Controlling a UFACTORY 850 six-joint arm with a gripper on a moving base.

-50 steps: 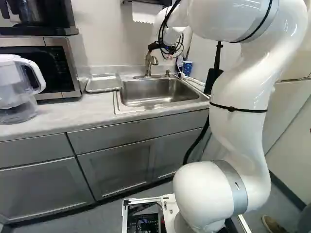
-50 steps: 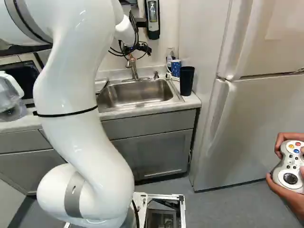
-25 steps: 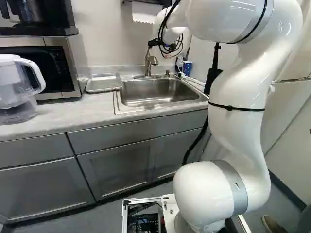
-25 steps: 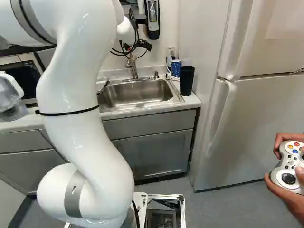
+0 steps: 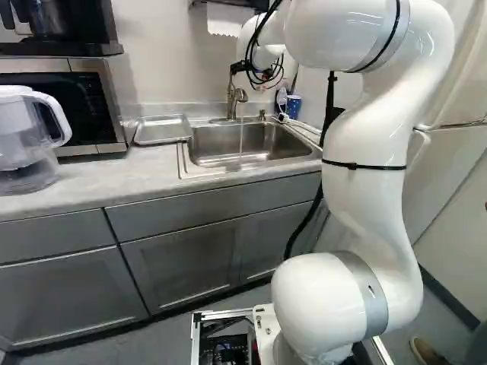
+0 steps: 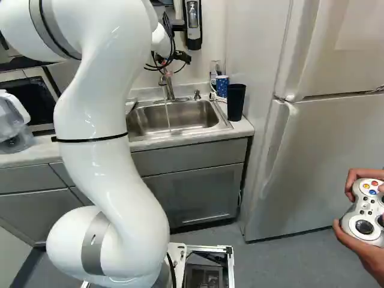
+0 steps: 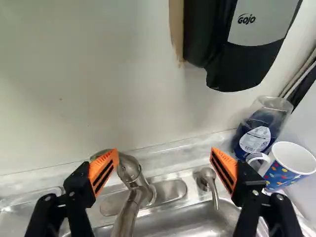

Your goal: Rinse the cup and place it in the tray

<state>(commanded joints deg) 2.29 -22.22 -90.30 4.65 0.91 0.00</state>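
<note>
A robot's gripper (image 7: 164, 155) hangs wide apart, with nothing between its 2 orange pads (image 7: 104, 170), near a faucet (image 7: 129, 210) as water (image 6: 168, 117) runs into the sink (image 6: 198, 114). The likely cup, a blue dotted mug (image 7: 282, 172) with 1 handle (image 7: 256, 159), stands upright near the back edge of the surface (image 5: 99, 182), by its right corner in the right base view, just beside a bottle (image 7: 256, 140). A black tumbler (image 6: 236, 102) stands near that view's right edge of the surface; the task does not say which of the 2 is meant. The mug looks rigid and probably ceramic: fairly light, but likely to chip against the sink or faucet and turn slippery once wet. The best hold appears to be across the outer wall at mid-height, 1 pad on each side and both clear of the handle, closing firmly enough to resist slipping. That would leave the mouth open to the stream and the base free for the tray (image 5: 162, 130), near the surface's back edge left of the sink.
</note>
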